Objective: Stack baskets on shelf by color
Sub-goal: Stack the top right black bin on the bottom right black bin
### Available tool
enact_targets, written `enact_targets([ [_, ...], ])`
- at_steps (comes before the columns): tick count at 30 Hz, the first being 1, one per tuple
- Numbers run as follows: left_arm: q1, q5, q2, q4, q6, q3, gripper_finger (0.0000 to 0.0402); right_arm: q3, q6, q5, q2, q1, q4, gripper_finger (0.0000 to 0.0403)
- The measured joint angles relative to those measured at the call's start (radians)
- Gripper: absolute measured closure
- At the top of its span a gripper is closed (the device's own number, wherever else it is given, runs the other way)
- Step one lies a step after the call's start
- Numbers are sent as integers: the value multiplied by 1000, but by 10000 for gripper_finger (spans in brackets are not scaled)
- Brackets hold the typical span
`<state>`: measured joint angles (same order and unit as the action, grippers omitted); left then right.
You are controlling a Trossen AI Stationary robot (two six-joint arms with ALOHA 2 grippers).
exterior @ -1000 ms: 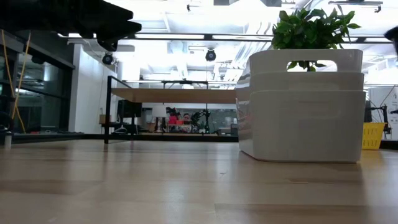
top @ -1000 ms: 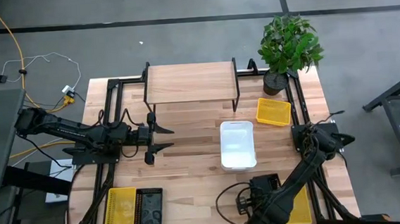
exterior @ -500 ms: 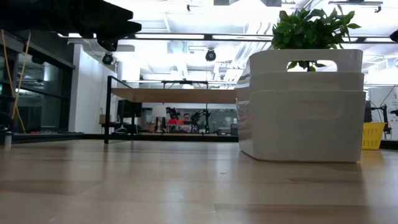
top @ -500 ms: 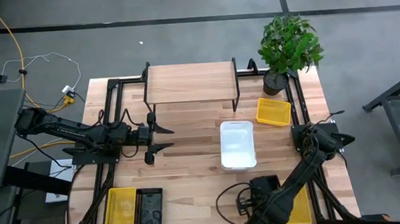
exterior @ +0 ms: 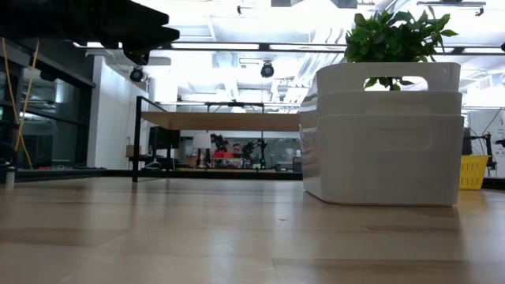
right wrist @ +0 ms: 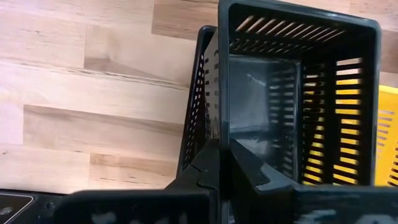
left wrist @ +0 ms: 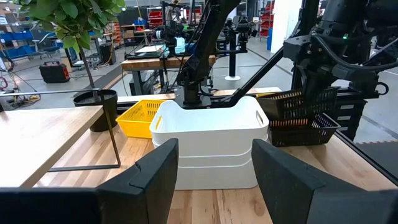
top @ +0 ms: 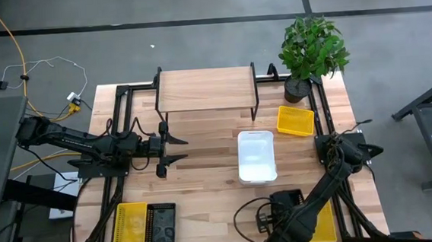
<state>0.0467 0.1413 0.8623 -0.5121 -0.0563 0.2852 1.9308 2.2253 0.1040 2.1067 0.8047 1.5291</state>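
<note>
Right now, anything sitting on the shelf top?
No. In the high view the shelf top shows only bare wood; the white baskets sit on the table in front of it.

High view looks straight down; low view sits at tabletop level, close to the white baskets [exterior: 383, 134], which the left wrist view shares.

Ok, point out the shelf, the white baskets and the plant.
shelf [top: 206, 89], high view, middle of its wood top
white baskets [top: 256, 156], high view, inside floor of the top one
plant [top: 312, 45], high view, its leaves
</note>
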Motion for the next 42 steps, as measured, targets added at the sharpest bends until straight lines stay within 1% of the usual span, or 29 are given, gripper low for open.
enact_targets([
  [3, 0, 0, 0, 0, 0, 0, 209, 0, 0, 0, 0, 0, 6, 378],
  [12, 0, 0, 0, 0, 0, 0, 209, 0, -5, 0, 0, 0, 26, 283],
  [17, 0, 0, 0, 0, 0, 0, 209, 0, -54, -20, 0, 0, 33, 253],
  [23, 0, 0, 0, 0, 0, 0, 209, 22, -163, -36, 0, 0, 18, 245],
  [27, 0, 0, 0, 0, 0, 0, 209, 10, -189, -59, -1, 2, -12, 245],
  [29, 0, 0, 0, 0, 0, 0, 209, -15, -192, -64, -1, 2, -47, 245],
  [31, 0, 0, 0, 0, 0, 0, 209, -57, -199, -68, -1, -2, -118, 245],
  [36, 0, 0, 0, 0, 0, 0, 209, -194, -243, -125, 0, -29, -277, 245],
  [40, 0, 0, 0, 0, 0, 0, 209, -238, -271, -129, 1, -49, -296, 245],
  [42, 0, 0, 0, 0, 0, 0, 209, -237, -280, -103, 1, -54, -299, 245],
])
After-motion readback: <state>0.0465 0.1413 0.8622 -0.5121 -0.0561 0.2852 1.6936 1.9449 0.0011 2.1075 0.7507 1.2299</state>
